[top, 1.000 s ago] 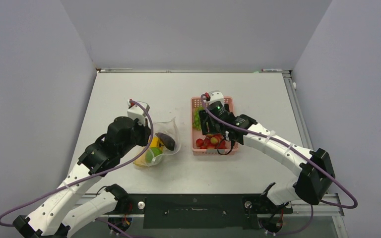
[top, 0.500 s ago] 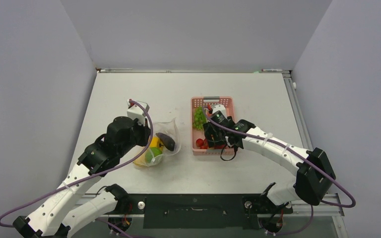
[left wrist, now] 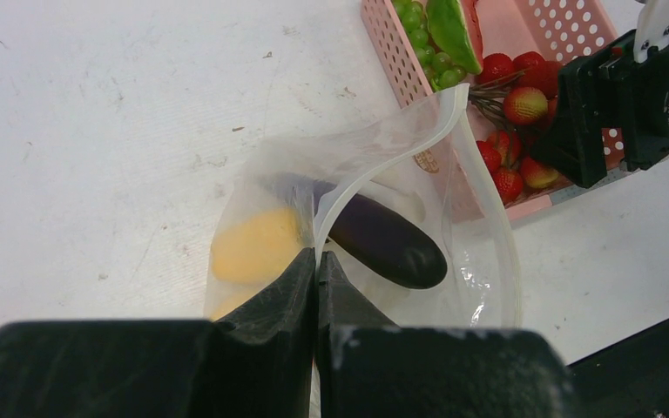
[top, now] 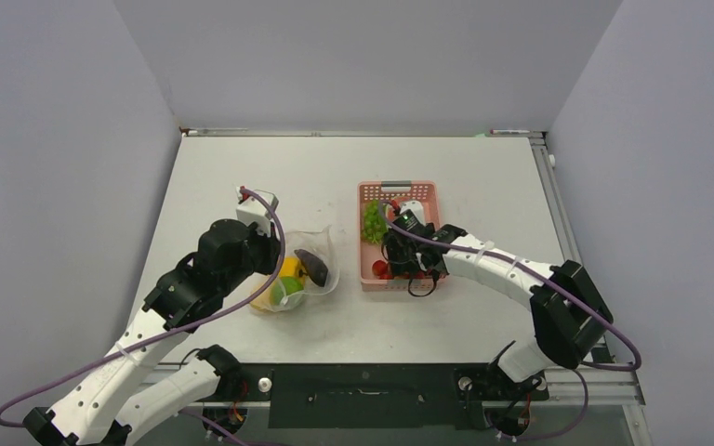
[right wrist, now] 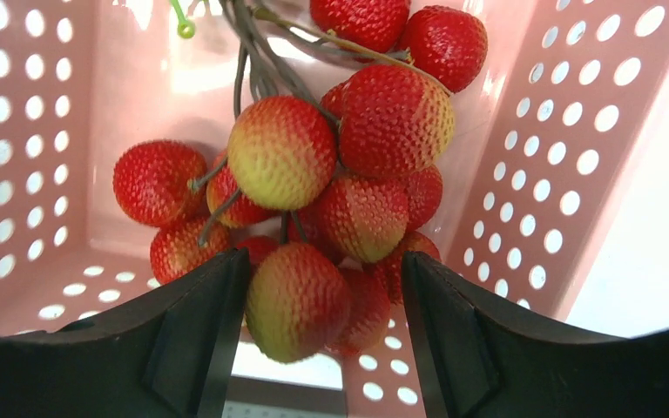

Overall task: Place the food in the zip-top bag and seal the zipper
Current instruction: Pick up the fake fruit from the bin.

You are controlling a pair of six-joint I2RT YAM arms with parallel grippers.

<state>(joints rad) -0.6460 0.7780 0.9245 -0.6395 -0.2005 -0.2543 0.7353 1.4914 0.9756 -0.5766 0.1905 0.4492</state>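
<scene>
- The left gripper is closed on the whitish zipper strip of the clear crinkly zip-top bag, which stands at the left of the table with its mouth open toward the right.
- A dark purple eggplant and a yellow bell pepper lie inside the bag.
- For a good step, this grip should hold firm, with the mouth wide and facing the basket.
- The right gripper is open. Its jaws stand on both sides of a cluster of small red fruits at the near end of the pink perforated plastic basket, just right of the bag.
- It should probably close on the body of the cluster, not on one hanging fruit, and then lift clear of the basket wall.
</scene>
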